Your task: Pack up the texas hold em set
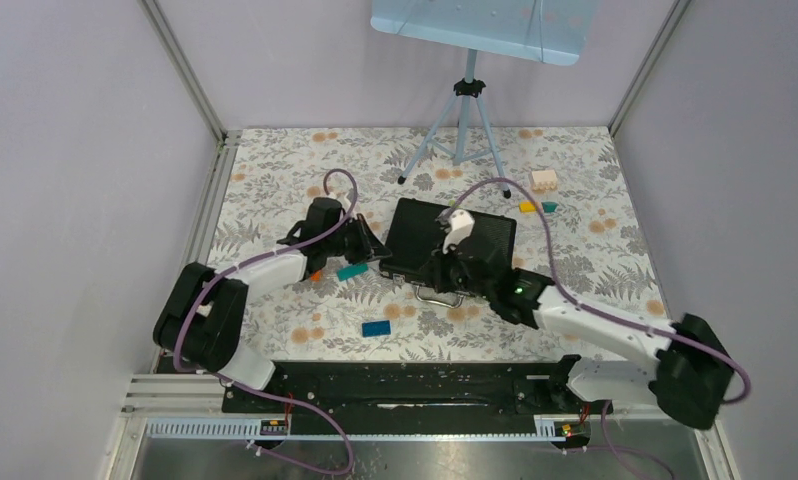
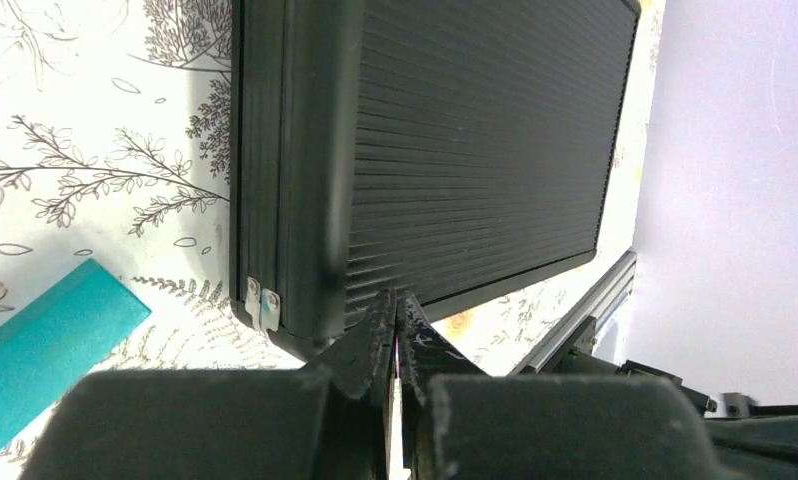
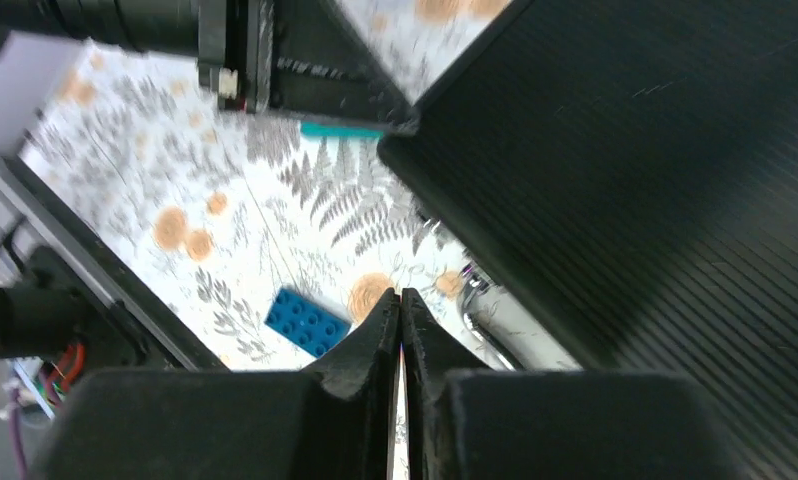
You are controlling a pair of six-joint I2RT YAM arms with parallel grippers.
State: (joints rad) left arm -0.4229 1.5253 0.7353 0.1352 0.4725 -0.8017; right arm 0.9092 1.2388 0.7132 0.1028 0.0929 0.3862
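Note:
The black ribbed briefcase [image 1: 415,235] lies closed in the middle of the table, its silver handle [image 1: 437,297] on the near edge. It fills the left wrist view [image 2: 475,150] and the right side of the right wrist view [image 3: 675,180]. My left gripper [image 1: 380,252] is shut and empty, its tips [image 2: 396,300] right at the case's left end, near a silver fitting [image 2: 260,303]. My right gripper [image 1: 433,270] is shut and empty over the case's near edge; its tips [image 3: 401,298] sit beside the handle [image 3: 495,320]. Chips, dice and discs are hidden.
A teal brick [image 1: 352,271] and an orange piece [image 1: 316,275] lie under the left arm. A blue brick [image 1: 376,328] lies nearer the front. A yellow brick [image 1: 527,207], a small teal one [image 1: 550,207] and a cream block [image 1: 544,180] sit back right, by a tripod [image 1: 465,120].

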